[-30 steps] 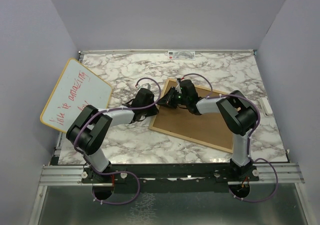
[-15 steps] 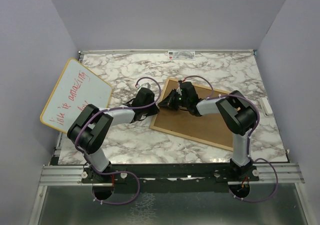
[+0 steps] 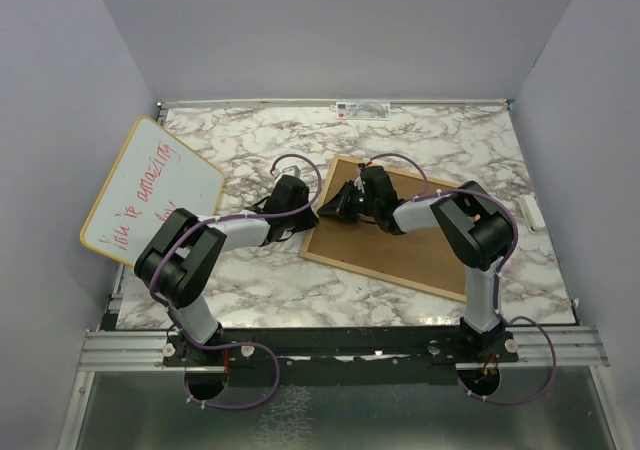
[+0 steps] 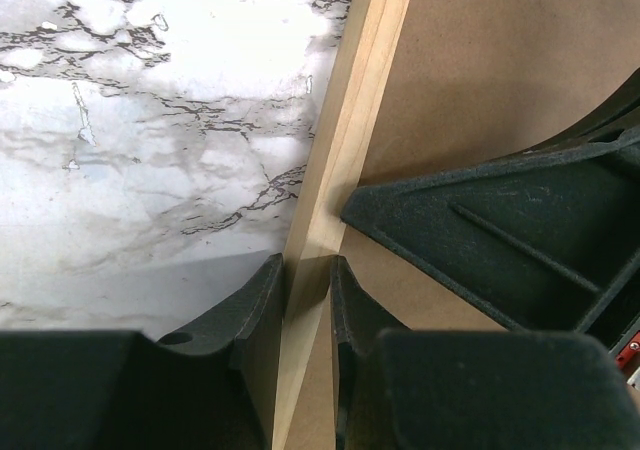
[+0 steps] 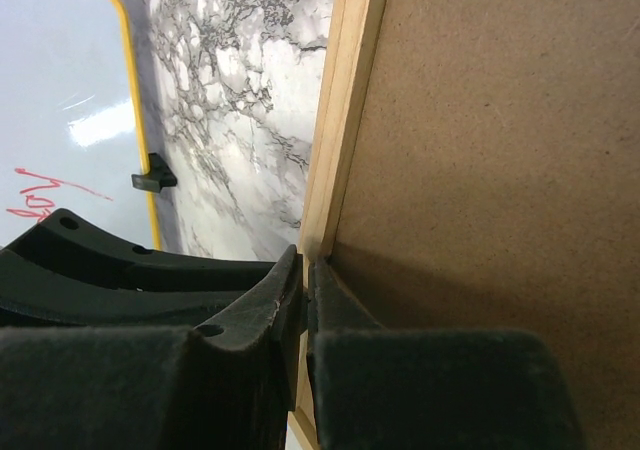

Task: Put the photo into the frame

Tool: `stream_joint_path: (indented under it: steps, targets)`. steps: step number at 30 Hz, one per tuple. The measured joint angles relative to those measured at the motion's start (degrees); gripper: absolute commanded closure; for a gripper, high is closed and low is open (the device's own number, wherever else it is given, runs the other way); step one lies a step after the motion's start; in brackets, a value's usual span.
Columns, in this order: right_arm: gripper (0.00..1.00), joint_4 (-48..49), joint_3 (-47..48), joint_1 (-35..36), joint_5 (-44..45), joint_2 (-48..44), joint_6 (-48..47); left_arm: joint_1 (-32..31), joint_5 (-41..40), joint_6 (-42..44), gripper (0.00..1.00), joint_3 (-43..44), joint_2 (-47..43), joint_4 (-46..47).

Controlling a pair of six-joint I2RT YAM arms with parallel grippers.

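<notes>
Brown fibreboard backing fills the frame, which is laid back-up on the marble table, right of centre and askew to the table edges. No photo is seen in any view; whether it is under the backing can't be told.

Both grippers are set on the frame's left rail, about midway along it. The L gripper is closed narrow on the light wood rail, w/ one finger on the outer side and one on the backing side. The R gripper is almost fully shut, its tips against the inner side of the same rail, just beside the L one.

The step in hand is judged to be lifting or shifting the frame by this rail, prob. to get at the backing. For that to be done well, both grippers should be raised together and level. The rail is thin, so a twisted or one-sided pull could let it slip out. The backing should be watched in case it slides.

A whiteboard w/ red handwriting is seen at the table's left edge, well apart from the frame.
</notes>
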Motion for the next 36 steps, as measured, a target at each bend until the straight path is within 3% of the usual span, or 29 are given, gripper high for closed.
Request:
stream_joint_path:
  steps: [6, 14, 24, 36]
  targets:
    - [0.94, 0.8, -0.4, 0.0, 0.1, 0.0, 0.0, 0.0, 0.0, -0.2, 0.93, 0.0, 0.0, 0.0]
    - [0.8, 1.1, -0.4, 0.0, 0.3, 0.2, -0.2, 0.0, -0.1, -0.2, 0.94, 0.0, 0.0, 0.0]
    - [0.71, 1.4, -0.3, 0.0, 0.0, 0.3, 0.2, 0.0, -0.1, -0.4, 0.94, 0.0, 0.0, 0.0]
    - [0.69, -6.2, 2.2, 0.5, 3.3, -1.1, 0.2, 0.0, -0.1, -0.4, 0.94, 0.0, 0.0, 0.0]
